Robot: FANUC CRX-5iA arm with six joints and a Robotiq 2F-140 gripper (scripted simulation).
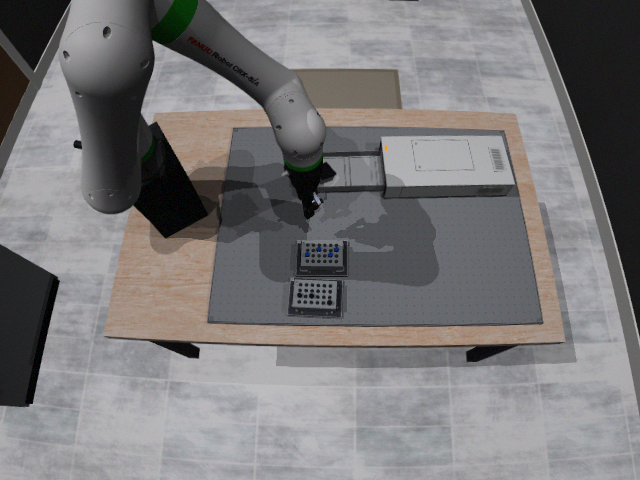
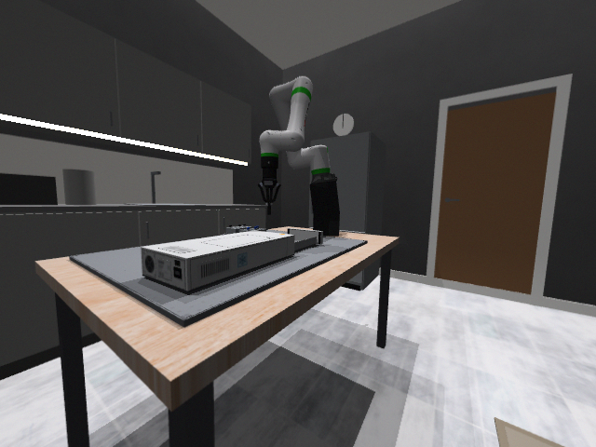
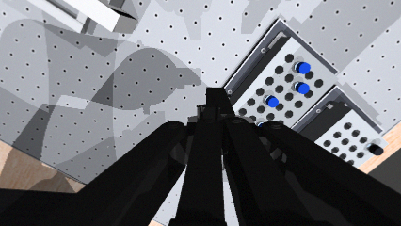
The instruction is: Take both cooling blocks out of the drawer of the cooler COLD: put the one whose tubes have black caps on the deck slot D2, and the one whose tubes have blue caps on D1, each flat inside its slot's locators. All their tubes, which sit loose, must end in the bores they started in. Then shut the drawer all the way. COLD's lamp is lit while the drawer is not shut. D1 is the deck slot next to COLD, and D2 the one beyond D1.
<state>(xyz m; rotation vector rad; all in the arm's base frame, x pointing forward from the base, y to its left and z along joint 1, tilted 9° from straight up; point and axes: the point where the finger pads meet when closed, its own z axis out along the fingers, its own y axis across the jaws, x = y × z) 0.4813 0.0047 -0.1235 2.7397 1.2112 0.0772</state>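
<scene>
Grey perforated deck (image 1: 465, 268) covered most of the wooden table (image 1: 155, 289). The gripper (image 1: 311, 206) hung above it with fingers together, holding nothing, between the open drawer (image 1: 351, 173) of COLD (image 1: 447, 165) and the blue-capped block (image 1: 322, 256). That block sat in its slot; the black-capped block (image 1: 315, 295) sat just beyond, nearer the table's front edge. COLD's lamp (image 1: 385, 148) glowed orange.

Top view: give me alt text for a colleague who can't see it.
The shut, empty gripper hangs between COLD's open drawer and two seated cooling blocks: the blue-capped block nearer COLD, the black-capped block beyond it. COLD's lamp glows orange.
</scene>
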